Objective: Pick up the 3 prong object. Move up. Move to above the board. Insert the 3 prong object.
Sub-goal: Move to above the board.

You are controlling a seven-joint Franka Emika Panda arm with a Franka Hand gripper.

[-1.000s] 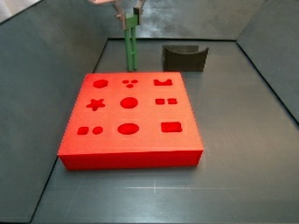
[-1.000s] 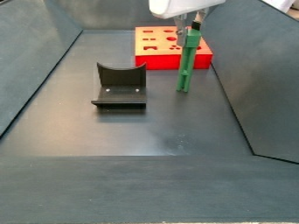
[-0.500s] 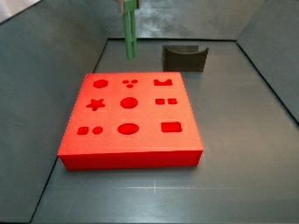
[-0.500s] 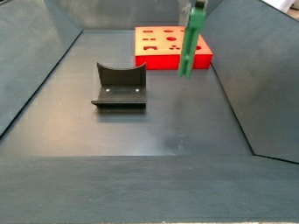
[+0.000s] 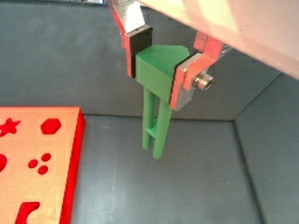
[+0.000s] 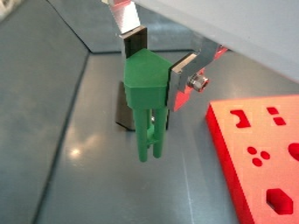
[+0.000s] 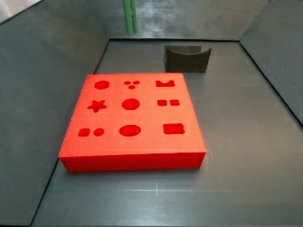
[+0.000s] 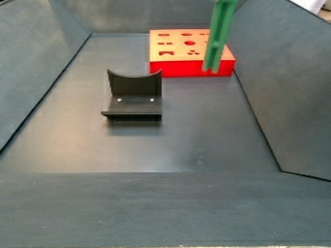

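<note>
My gripper (image 5: 162, 66) is shut on the wide top of the 3 prong object (image 5: 153, 131), a green rod hanging straight down with its prongs in the air. Both wrist views show this grip (image 6: 158, 66). In both side views only the rod's lower part shows (image 7: 130, 18) (image 8: 220, 39), high above the floor; the gripper itself is above the frame. The board (image 7: 133, 115) is a flat red block with shaped cutouts. The rod hangs beyond the board's edge, not over it. The board also shows in the wrist views (image 5: 35, 166) (image 6: 257, 149) and a side view (image 8: 191, 50).
A dark grey U-shaped block (image 7: 187, 58) stands on the grey floor near the board; it also shows in a side view (image 8: 132, 95) and behind the rod in a wrist view (image 6: 121, 118). Sloped grey walls (image 7: 59, 35) enclose the floor.
The green rod has risen off the floor with the gripper. The gripper has left the top of both side views. Board and U-shaped block have not moved.
</note>
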